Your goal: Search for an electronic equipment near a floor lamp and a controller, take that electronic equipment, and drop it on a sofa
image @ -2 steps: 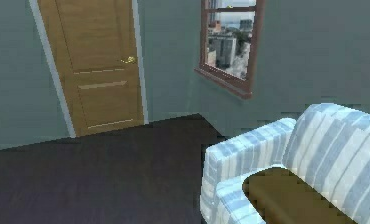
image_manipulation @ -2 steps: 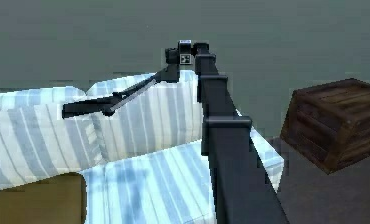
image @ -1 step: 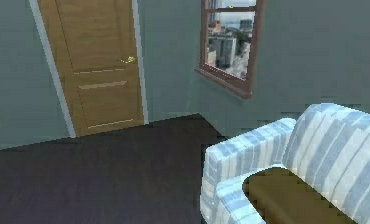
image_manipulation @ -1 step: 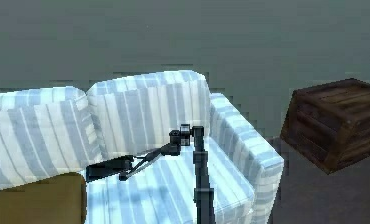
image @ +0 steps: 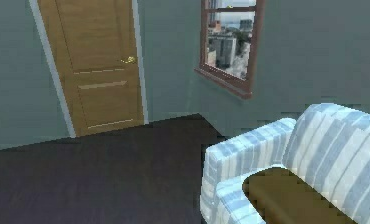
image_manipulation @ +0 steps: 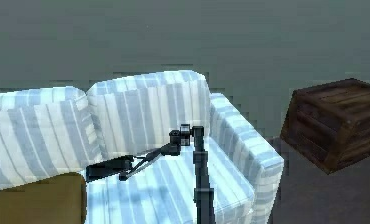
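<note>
A home's living room — striped sofa (image_manipulation: 143,130), wooden door (image: 93,60), window (image: 231,40).

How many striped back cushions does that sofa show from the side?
2: one back cushion at the arm side view's left, a second back cushion at its middle; more may be hidden leftward.

Forward view: camera faces ahead and slightly downward across the dark floor (image: 103,170) toward a panelled light-brown wooden door (image: 93,65) and a reddish-framed window (image: 231,45), both at middle distance. Arm side view: camera looks down, at close range, onto a blue-and-white striped fabric sofa (image_manipulation: 143,110). The 2 views share that sofa and its flat brown seat cushion (image_manipulation: 38,198).
</note>
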Tool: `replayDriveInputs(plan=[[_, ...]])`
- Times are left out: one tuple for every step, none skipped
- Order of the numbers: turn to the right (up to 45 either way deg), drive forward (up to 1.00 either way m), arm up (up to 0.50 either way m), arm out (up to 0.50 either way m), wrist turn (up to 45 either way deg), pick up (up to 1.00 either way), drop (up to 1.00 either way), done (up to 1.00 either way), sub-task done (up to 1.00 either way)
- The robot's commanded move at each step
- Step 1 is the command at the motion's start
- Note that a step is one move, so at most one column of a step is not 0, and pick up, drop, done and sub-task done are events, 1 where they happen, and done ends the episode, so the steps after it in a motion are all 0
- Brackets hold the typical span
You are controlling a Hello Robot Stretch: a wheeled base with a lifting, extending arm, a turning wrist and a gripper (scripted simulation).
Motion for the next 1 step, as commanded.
replayDriveInputs(plan=[[0.0,0.0,0.0,0.0,0.0,0.0,1.0,0.0,0.0]])
